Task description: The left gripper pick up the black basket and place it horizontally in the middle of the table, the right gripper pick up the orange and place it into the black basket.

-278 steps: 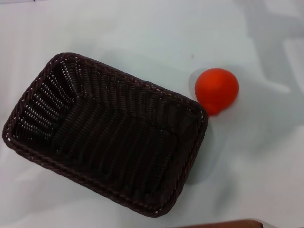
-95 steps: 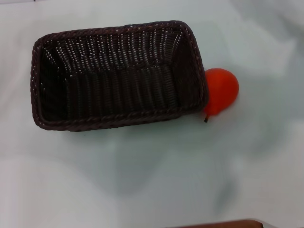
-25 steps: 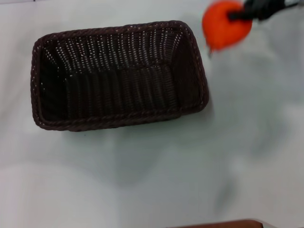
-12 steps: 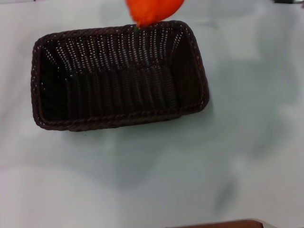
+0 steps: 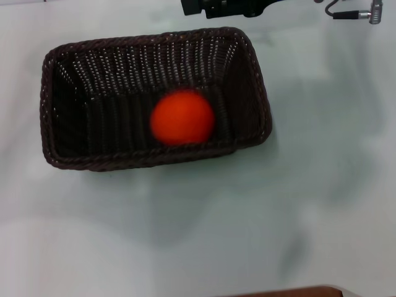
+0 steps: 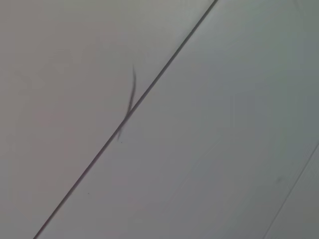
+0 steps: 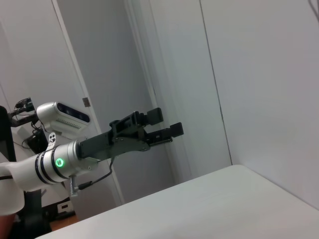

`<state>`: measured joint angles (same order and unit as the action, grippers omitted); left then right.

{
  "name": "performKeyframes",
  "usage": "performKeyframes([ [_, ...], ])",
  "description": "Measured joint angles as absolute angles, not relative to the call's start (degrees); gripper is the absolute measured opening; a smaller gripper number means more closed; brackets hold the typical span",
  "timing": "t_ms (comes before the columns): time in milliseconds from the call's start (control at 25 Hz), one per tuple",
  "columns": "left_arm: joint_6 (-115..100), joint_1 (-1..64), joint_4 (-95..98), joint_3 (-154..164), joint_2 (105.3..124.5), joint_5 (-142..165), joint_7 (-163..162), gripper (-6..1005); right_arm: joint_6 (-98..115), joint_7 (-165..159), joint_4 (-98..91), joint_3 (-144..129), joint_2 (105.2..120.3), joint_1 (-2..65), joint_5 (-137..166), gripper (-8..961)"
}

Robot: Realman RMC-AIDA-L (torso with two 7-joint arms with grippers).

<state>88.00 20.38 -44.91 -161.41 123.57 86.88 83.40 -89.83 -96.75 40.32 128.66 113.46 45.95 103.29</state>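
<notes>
The right gripper sits at the head view's top edge, at 12 o'clock of the black basket, touching nothing; whether its fingers are spread I cannot tell. The orange, round and blurred, lies inside the basket, right of centre. The left gripper is spread, holding nothing.

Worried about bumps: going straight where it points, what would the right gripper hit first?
Probably the left gripper: the right gripper points left beyond the basket's far rim; the left one is in that way, height unclear.

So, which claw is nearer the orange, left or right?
Right. The right claw hovers just beyond the black basket holding the orange; the left claw is raised far off.
</notes>
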Motion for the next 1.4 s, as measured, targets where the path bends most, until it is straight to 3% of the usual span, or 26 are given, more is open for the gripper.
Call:
performKeyframes([
  [280, 88.85, 20.06, -44.91, -161.45, 123.65, 86.67, 83.85, 900, -89.91, -91.43, 40.26, 132.88, 113.84, 42.69, 98.48, 716],
  [440, 89.35, 19.53, -44.74, -161.46, 123.76, 85.06, 85.8, 901, -86.41, -81.72, 38.28, 138.23, 115.89, 38.49, 88.67, 712],
  [480, 89.64, 19.36, -44.36, -161.46, 123.8, 84.12, 86.96, 902, -83.19, -74.62, 35.65, 140.68, 117.33, 36.7, 82.4, 711],
  [680, 90.21, 18.91, -40.12, -161.84, 123.82, 78.45, 95.43, 902, -79.57, -58.89, 26.49, 146.0, 119.21, 34.78, 67.92, 706],
  [880, 90.38, 17.85, -34.07, -163.19, 123.99, 70.99, 107.05, 901, -79.13, -43.18, 14.29, 148.69, 119.39, 34.16, 49.09, 705],
  [1400, 92.24, 17.23, -21.59, -164.88, 124.08, 56.8, 130.32, 853, -78.26, -40.58, 9.38, 148.87, 119.53, 33.22, 36.64, 705],
])
